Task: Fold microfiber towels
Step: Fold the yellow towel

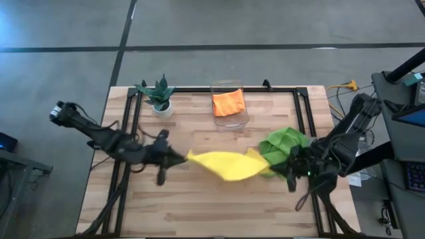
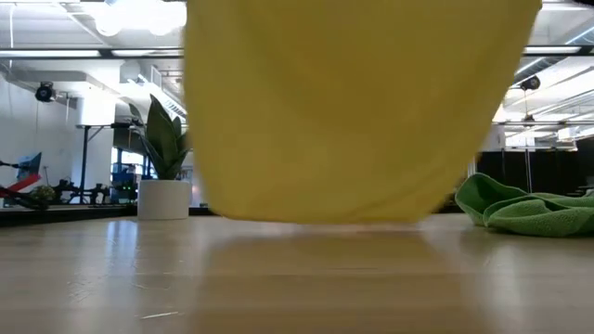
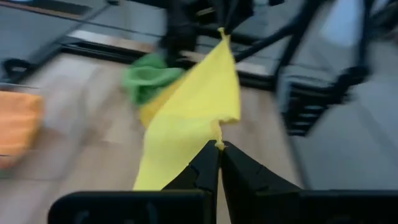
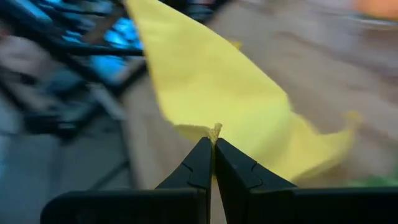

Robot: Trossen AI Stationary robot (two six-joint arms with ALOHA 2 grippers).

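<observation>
The table (image 1: 219,206) is a light wooden top with dark rails along its sides. All positions below are given relative to the clear bin (image 1: 231,114), which stands at the table's far edge near the middle.

The yellow towel (image 1: 229,164) hangs stretched between the two grippers, in front of the bin and nearer the table's middle. In the low view its lower edge sags close to the tabletop; whether it touches cannot be told.

The green towel lies bunched in a heap on the table, to the right of the bin and nearer the front, just beside the yellow towel's right end.

The orange towel (image 1: 228,103) lies folded inside the bin.

The left gripper (image 1: 178,158) is in front of the bin and to its left, clenched on a corner of the yellow towel.

The right gripper (image 1: 277,168) is in front of the bin and to its right, just beside the green heap, likewise clenched on a corner of the yellow towel.

The plant (image 1: 159,96) stands in a white pot left of the bin, at the same far edge.
</observation>
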